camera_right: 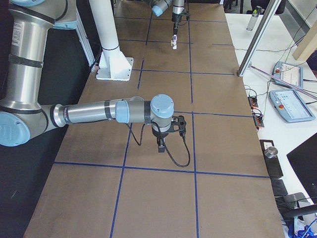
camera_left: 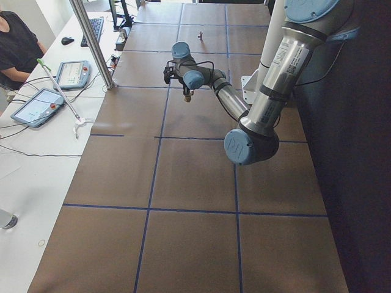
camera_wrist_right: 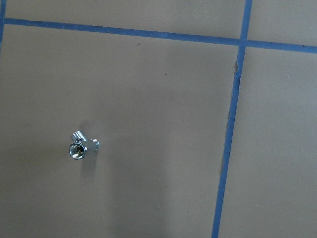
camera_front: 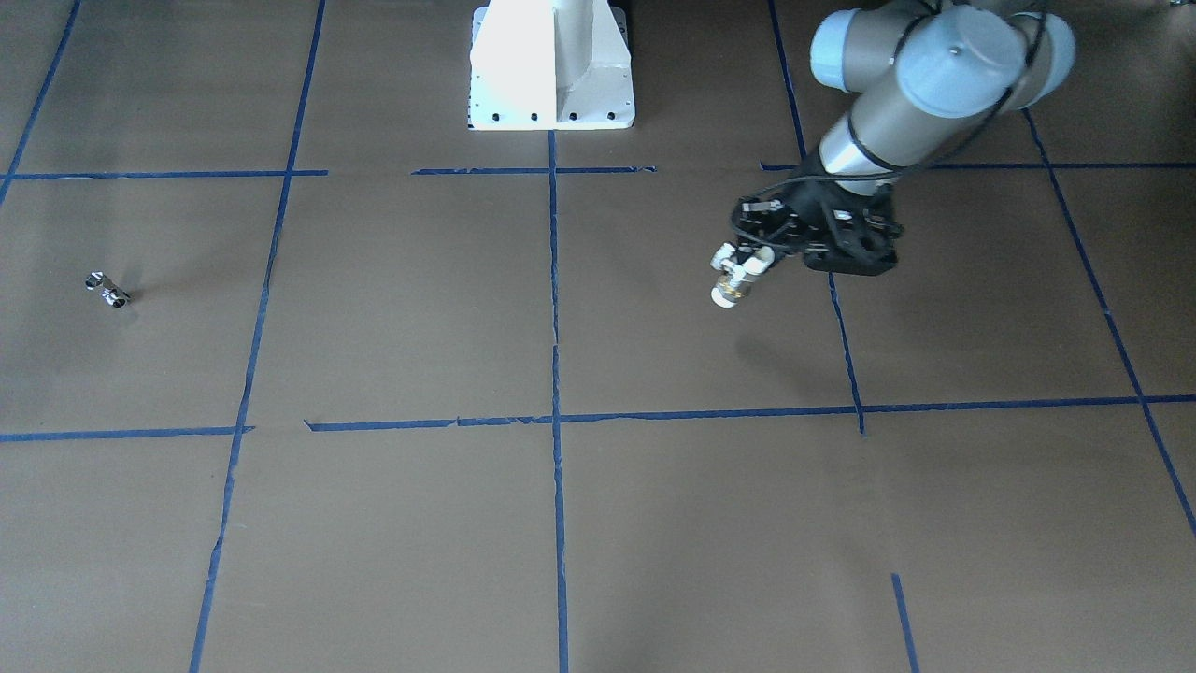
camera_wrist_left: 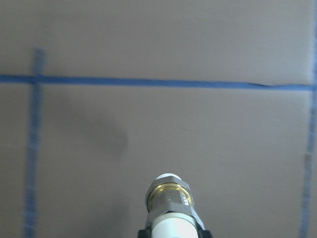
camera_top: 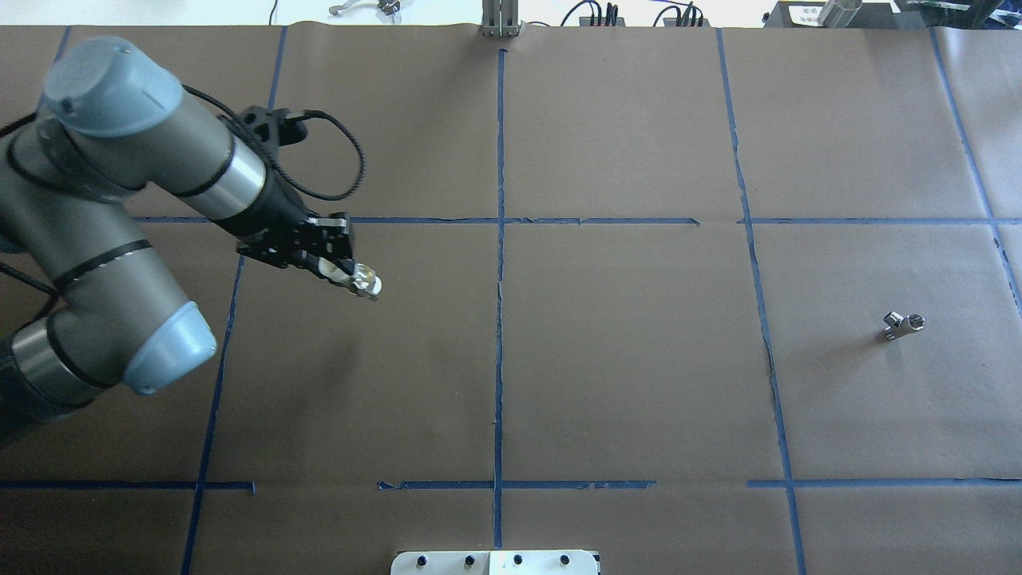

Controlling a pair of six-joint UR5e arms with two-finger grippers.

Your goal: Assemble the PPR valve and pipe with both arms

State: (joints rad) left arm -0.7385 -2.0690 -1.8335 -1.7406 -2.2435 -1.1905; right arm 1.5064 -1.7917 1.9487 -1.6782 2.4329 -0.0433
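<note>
The left fingers (camera_top: 335,254) clamp the PPR valve (camera_top: 363,281) above the brown-papered, blue-taped tabletop (camera_top: 623,359), the right fingers (camera_right: 161,147) show a gap I cannot tell, and the pipe (camera_top: 902,325) lies on the tabletop well apart toward the robot's right.

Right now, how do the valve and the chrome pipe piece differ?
The PPR valve is white with a brass band; the pipe is all chrome. The valve is held above the table by the left gripper; the pipe lies on it, ungripped. Both are small fittings.
</note>
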